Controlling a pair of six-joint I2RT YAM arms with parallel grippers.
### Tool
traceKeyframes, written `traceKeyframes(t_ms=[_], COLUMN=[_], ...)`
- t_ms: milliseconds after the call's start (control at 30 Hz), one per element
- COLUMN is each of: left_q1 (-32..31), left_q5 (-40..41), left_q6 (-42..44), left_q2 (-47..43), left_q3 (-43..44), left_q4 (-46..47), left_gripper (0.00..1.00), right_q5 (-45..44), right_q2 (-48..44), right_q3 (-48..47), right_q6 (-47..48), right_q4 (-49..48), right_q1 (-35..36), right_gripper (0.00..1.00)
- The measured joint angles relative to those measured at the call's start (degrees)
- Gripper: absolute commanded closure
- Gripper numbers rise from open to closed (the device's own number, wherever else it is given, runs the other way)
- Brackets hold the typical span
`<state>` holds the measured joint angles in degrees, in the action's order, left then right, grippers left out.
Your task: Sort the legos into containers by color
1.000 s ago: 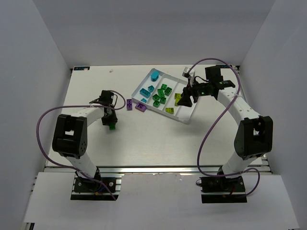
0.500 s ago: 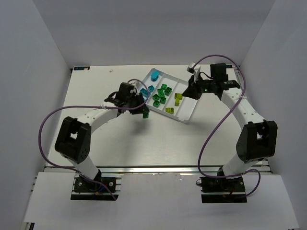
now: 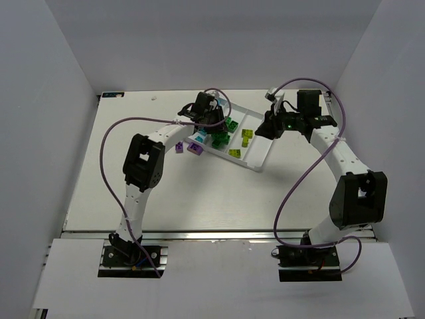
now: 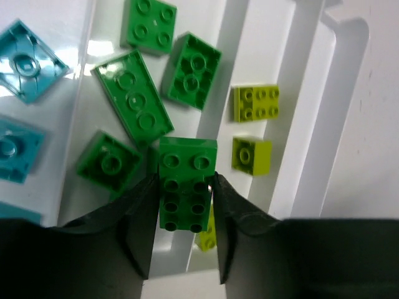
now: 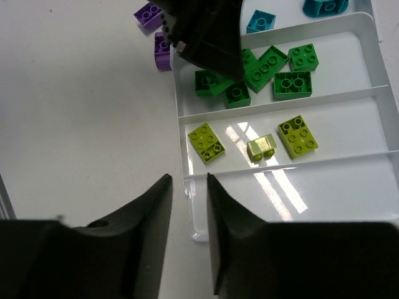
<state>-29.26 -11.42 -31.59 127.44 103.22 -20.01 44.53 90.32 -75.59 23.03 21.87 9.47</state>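
The left gripper pinches a long green brick by its two long sides, studs facing the wrist camera. The brick sits in the lower middle of that view, in front of the divider between two compartments of the white tray. Whether it touches anything beneath cannot be told. To its upper left, loose green bricks crowd one compartment, some touching each other. To its right, yellow-green bricks lie apart along the next compartment, with bare floor between them. Cyan bricks show at the left edge of the frame. In the top view the tray lies at an angle at upper centre of the table. Two purple bricks rest on the table just outside the tray's left rim. The right gripper hangs near the tray's right corner, its fingers a narrow gap apart and holding nothing. In its own view it is above the tray's left rim, with open table to the left and a wide stretch of white tray floor to the right.
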Motion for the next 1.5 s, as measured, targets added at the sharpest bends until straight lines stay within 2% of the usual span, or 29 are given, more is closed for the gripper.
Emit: traceKeyframes(t_ms=[67, 100, 133, 200, 300, 500, 600, 700, 767, 833, 933, 967, 1000, 1167, 1233, 1300, 1500], left_q1=[0.0, 0.0, 0.0, 0.0, 0.0, -0.1, -0.1, 0.2, 0.6, 1.7, 4.9, 5.8, 7.0, 8.6, 8.6, 8.6, 8.8], left_q5=[1.6, 2.2, 2.8, 3.5, 4.5, 8.3, 12.4, 16.5, 19.0, 20.8, 22.3, 22.6, 23.0, 23.7, 24.0, 24.4, 26.0], left_q6=[0.6, 1.0, 1.0, 1.2, 1.6, 3.7, 5.1, 5.6, 5.1, 4.0, 1.4, 0.6, -0.4, -5.7, -7.8, -9.5, -12.9], left_q2=[2.8, 3.7, 4.5, 5.4, 5.3, 2.6, -5.9, -19.6, -29.0, -38.6, -50.9, -53.9, -56.7, -67.1, -70.7, -74.4, -83.1], left_q3=[4.5, 6.1, 7.6, 9.7, 11.0, 10.2, 2.1, -9.8, -16.8, -24.3, -34.4, -37.5, -40.7, -54.6, -58.0, -60.3, -63.5], left_q4=[-2.4, -3.4, -4.6, -6.0, -7.3, -9.6, -9.8, -9.6, -9.7, -8.6, -7.7, -7.3, -7.4, -9.0, -10.6, -11.6, -14.6], left_gripper=[0.37, 0.35, 0.29, 0.26, 0.25, 0.25, 0.25, 0.15, 0.05, 0.04, 0.04, 0.04, 0.04, 0.06, 0.06, 0.06, 0.06], right_q5=[0.1, 0.2, 0.2, 0.4, 1.1, 4.2, 4.1, 3.6, 3.3, 3.0, 1.9, 1.4, 0.4, -4.9, -7.0, -8.9, -14.9], right_q2=[-0.5, -0.7, -0.9, -1.0, -1.0, -0.7, 1.0, 3.5, 4.8, 5.9, 8.5, 9.5, 10.8, 17.8, 20.9, 23.8, 31.3], right_q3=[0.7, 1.0, 1.3, 1.5, 1.5, 1.2, -0.4, -2.5, -3.2, -3.8, -5.8, -6.5, -7.6, -12.2, -14.1, -16.2, -22.6], right_q6=[-0.1, 0.0, 0.0, 0.8, 2.8, 10.8, 18.0, 26.9, 33.1, 38.8, 44.5, 45.3, 45.6, 40.9, 38.0, 35.6, 32.0], right_q4=[-0.5, -0.7, -0.9, -0.9, -0.9, 0.6, 4.4, 8.3, 10.5, 12.5, 14.3, 14.2, 13.9, 9.6, 7.4, 6.0, 3.0], right_q1=[0.0, 0.0, 0.0, 0.0, 0.0, 1.2, 4.5, 9.5, 12.5, 15.5, 19.8, 21.0, 22.6, 29.0, 30.9, 32.2, 33.7], right_gripper=[0.49, 0.45, 0.41, 0.32, 0.25, 0.19, 0.18, 0.15, 0.14, 0.14, 0.18, 0.28, 0.34, 0.46, 0.46, 0.42, 0.33])
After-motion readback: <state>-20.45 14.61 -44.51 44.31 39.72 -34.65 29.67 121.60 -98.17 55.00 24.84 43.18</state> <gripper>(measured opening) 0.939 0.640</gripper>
